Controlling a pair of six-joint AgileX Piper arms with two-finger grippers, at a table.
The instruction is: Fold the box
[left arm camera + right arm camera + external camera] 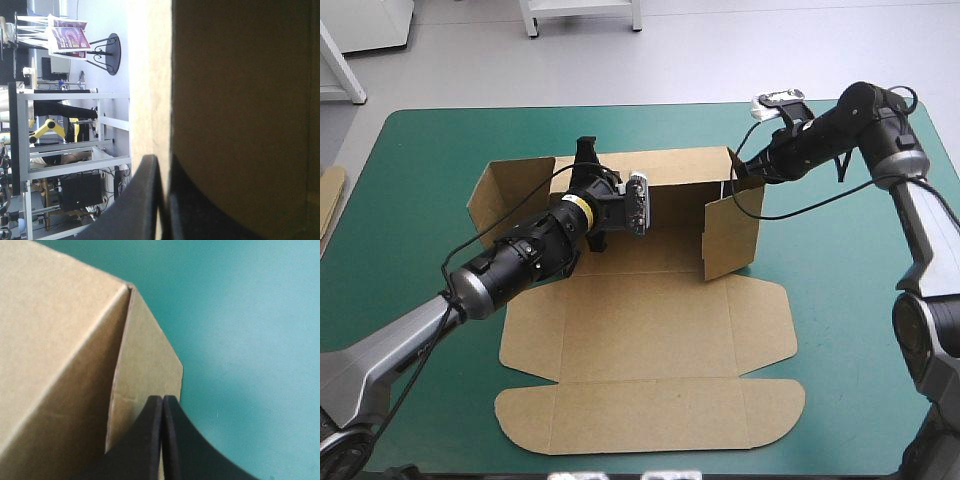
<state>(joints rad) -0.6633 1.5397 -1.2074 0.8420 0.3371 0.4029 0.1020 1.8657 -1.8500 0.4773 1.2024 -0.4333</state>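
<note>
1. The left gripper (165, 200) is seen all but shut. The upper edge of the box's back wall (670, 165) is clamped between its black fingers (142, 210), and the pale cut edge of the board runs up from the narrow gap between them.
2. The right gripper (162, 435) is held at the far right corner of the box (650, 330). Its black fingers (142, 450) are pressed together in a pointed arch against a small corner flap (147, 375), with only a thin pale line left between them.
3. The brown box is found at the middle of the teal-green cover (840, 330), partly raised:
   - the back wall is stood upright;
   - the right side wall (732, 235) is stood upright, just beside the right gripper;
   - the left side flap (505, 195) is splayed outward from the back wall;
   - the lid (650, 415) is laid flat on the cover, on the box's near side.
4. The floor of the box (650, 260) is crossed by the left arm's wrist, which is reached over it toward the back wall.
5. An edge of more board (330, 200) is shown well apart from the box, at the table's left edge.
</note>
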